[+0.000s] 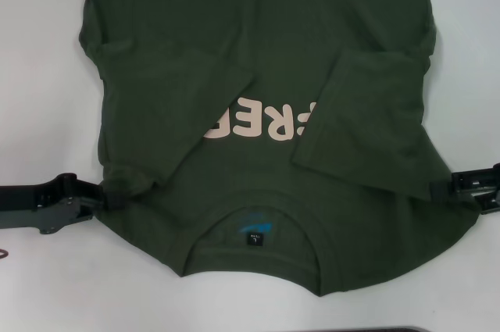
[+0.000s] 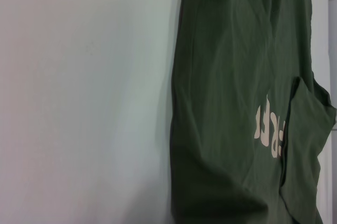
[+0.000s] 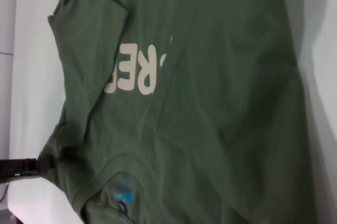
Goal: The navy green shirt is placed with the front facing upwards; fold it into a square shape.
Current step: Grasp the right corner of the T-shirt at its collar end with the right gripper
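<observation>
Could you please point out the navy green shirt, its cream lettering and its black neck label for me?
navy green shirt (image 1: 258, 27): head view, plain chest cloth.
cream lettering (image 1: 254, 123): head view, middle of the visible letters.
black neck label (image 1: 255, 237): head view, inside the collar.

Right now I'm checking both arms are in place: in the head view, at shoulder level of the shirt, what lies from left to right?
Bare table → left tool at the shirt's edge → shirt → right tool at its other edge.

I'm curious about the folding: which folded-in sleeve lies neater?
The sleeve on the robot's right: flat, its straight edge crossing the cream letters. The left sleeve bunches near the left tool.
</observation>
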Robot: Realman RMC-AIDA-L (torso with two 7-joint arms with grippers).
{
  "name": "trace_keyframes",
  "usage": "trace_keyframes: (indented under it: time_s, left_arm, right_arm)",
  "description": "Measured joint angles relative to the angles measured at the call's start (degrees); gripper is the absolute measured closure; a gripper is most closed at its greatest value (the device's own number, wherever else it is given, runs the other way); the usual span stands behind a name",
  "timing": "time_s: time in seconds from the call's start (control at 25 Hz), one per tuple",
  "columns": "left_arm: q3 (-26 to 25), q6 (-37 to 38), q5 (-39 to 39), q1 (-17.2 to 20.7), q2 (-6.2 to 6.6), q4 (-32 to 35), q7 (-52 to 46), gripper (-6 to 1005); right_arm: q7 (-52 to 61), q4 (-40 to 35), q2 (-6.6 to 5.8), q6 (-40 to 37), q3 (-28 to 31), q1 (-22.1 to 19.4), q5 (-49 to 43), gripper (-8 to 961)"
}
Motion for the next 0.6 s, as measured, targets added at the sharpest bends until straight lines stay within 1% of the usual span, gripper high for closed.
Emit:
trace_keyframes:
  time_s: [0.44, 0.6]
  left_arm:
    - [0.0, 0.0, 0.0, -0.1, -0.16, 0.0, 0.0, 955]
    - [0.0, 0.1, 0.0, -0.1, -0.18, 0.0, 0.0, 955]
  right_arm:
    - [0.0, 1.3, 0.29, 1.5, -1.1, 0.4, -0.5, 141]
    - [-0.2, 0.7, 0.22, 1.5, -0.3, -0.1, -0.1, 161]
